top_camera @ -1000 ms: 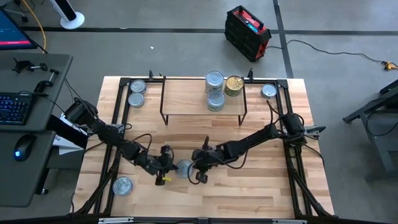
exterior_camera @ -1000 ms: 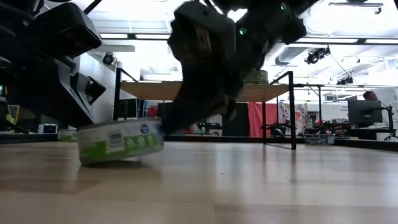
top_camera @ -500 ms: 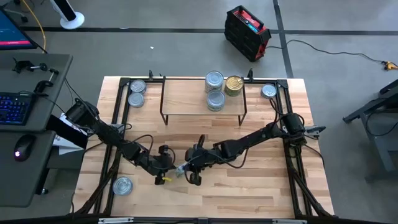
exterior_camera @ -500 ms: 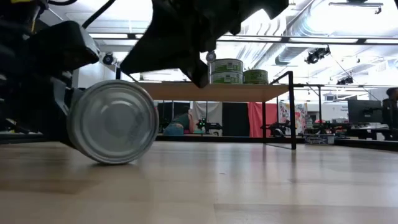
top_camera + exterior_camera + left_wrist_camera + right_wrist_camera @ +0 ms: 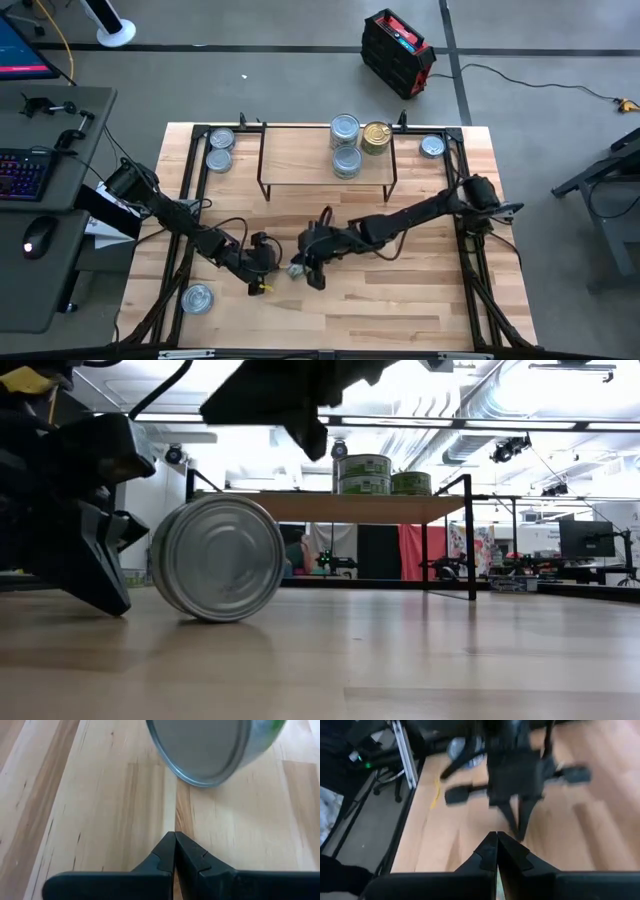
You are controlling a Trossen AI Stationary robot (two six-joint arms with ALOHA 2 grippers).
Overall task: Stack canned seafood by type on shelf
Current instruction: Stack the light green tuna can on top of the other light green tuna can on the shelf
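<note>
Wooden tabletop (image 5: 420,290) bore one loose tin (image 5: 217,558) on its edge just ahead of my left claw (image 5: 174,851), whose fingers were pressed together holding nothing, my right claw (image 5: 497,851) likewise closed and empty above it; I judged the pickup unfinished, requiring re-opening and righting before the shelf (image 5: 300,150).
</note>
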